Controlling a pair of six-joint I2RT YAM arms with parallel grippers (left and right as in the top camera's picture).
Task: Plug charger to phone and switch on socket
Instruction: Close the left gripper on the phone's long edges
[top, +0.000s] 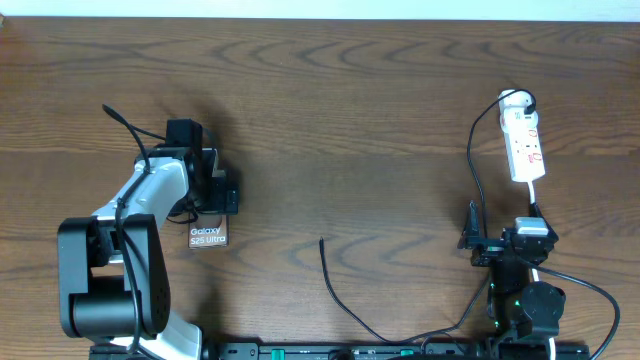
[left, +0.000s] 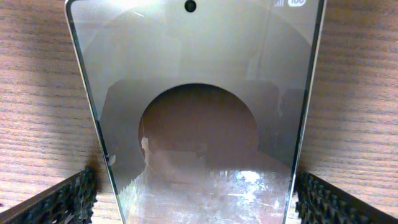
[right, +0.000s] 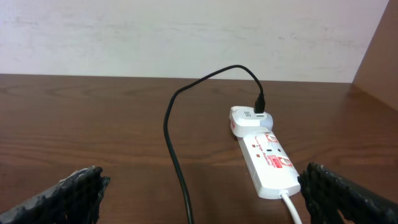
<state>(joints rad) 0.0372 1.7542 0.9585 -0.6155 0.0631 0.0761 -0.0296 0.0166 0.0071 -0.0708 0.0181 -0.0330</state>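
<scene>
The phone (top: 208, 236) lies flat on the table at the left, its "Galaxy S25 Ultra" end showing below my left gripper (top: 205, 195). In the left wrist view the phone (left: 199, 93) fills the frame and my left gripper (left: 196, 190) is open, one finger on each side of its long edges. The socket (top: 524, 140) lies at the far right. The charger cable (top: 471, 165) runs from an adapter in the socket's far end, and its loose plug tip (top: 321, 240) rests mid-table. My right gripper (top: 498, 235) is open and empty, below the socket (right: 267, 158) and over the cable (right: 177, 155).
A white adapter (right: 247, 119) sits in the socket's far end. The socket's white cord (right: 292, 208) leads toward my right gripper. The dark wooden table (top: 340, 120) ends at a pale wall (right: 186, 37) behind the socket.
</scene>
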